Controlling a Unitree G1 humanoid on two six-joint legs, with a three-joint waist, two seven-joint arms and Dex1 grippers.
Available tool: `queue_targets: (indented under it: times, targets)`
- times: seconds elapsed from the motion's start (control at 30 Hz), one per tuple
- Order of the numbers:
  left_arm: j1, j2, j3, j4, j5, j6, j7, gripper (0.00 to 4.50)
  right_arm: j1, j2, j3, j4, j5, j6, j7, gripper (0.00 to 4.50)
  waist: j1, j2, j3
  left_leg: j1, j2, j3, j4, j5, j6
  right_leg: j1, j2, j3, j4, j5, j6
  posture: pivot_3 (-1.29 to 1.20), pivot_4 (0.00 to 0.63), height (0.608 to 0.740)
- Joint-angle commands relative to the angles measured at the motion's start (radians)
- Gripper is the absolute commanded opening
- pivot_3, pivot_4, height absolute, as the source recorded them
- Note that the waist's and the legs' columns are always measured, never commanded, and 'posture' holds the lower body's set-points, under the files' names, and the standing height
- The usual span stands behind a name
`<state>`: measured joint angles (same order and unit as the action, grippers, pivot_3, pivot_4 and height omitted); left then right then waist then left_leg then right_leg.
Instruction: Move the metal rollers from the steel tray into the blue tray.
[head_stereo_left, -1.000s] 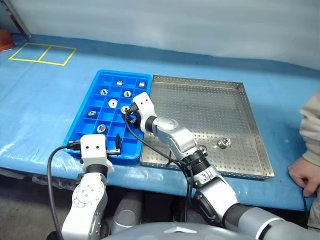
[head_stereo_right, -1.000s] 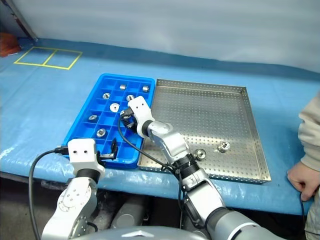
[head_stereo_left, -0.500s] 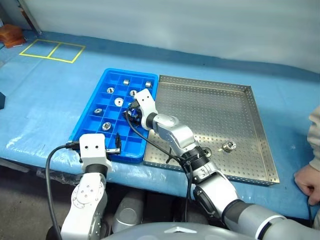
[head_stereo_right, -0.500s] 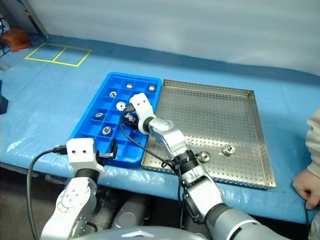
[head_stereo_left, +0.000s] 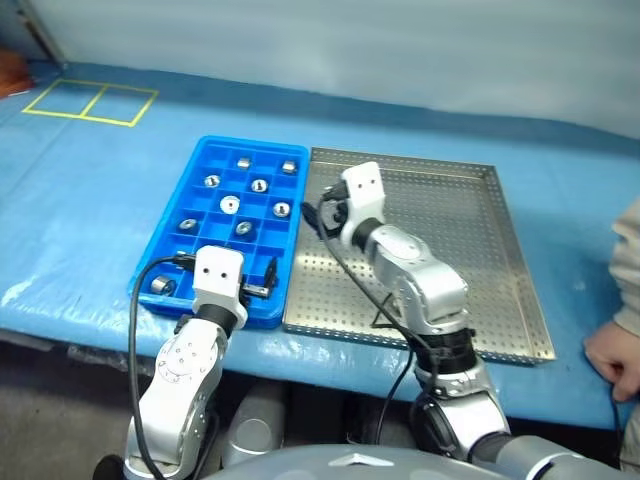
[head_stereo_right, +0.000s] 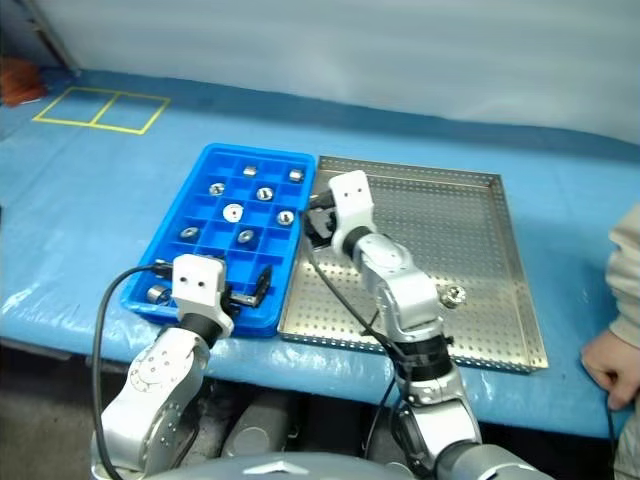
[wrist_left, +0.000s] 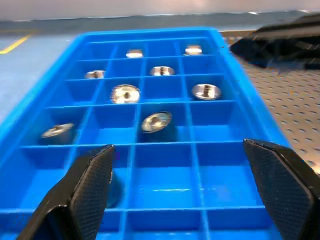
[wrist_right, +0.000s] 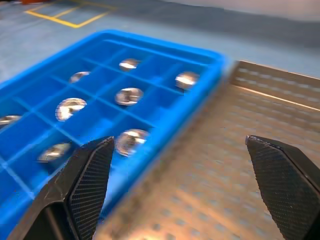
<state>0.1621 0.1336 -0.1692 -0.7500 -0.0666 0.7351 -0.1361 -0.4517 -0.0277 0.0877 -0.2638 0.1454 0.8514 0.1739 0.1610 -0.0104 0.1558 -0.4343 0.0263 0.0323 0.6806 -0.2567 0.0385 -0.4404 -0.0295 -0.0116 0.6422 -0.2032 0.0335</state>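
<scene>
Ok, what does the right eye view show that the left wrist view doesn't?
Right eye view adds: one roller lying in the steel tray, a person's hand, and yellow tape squares. Left wrist view adds one roller in the blue tray that the left hand hides in the right eye view, and a close look between the fingers of the open left gripper. Both: the blue tray holding rollers, and part of the steel tray.

Table with blue cover (head_stereo_left: 90, 200). On it, side by side and touching: blue tray (head_stereo_left: 196, 200) on robot's left, steel tray (head_stereo_left: 470, 260) on the right. Yellow taped rectangle (head_stereo_left: 90, 102), split in two, at far left corner. Person's hand (head_stereo_left: 612, 360) rests at right front edge.
</scene>
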Motion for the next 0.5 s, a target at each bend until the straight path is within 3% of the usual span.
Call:
queue_targets:
  times: [0.03,0.23,0.5]
  targets:
    - [-0.033,0.051,-0.088,-0.005,-0.08,0.025,-0.125,4.5,0.055,-0.046,-0.067,-0.171,-0.012,0.11,-0.051,4.45,-0.036,0.0,0.0,0.0,0.0,0.0,0.0,0.0,0.0,0.0,0.0,0.0,0.0,0.0,0.0,0.1,0.15,0.74]
    - [-0.082,0.166,-0.175,0.006,-0.155,0.068,-0.264,4.5,0.152,-0.07,-0.15,-0.25,-0.031,0.23,-0.124,4.45,-0.142,0.002,0.0,0.004,0.002,0.001,-0.001,0.001,-0.001,0.0,0.003,0.001,0.003,0.001,-0.003,0.03,0.15,0.74]
    - [-0.1,0.198,-0.202,0.012,-0.174,0.074,-0.282,4.5,0.241,-0.036,-0.188,-0.205,-0.034,0.235,-0.163,4.45,-0.177,0.002,-0.001,0.007,0.003,0.003,0.0,0.003,-0.003,-0.001,0.005,0.007,0.008,-0.001,0.0,0.0,0.15,0.74]
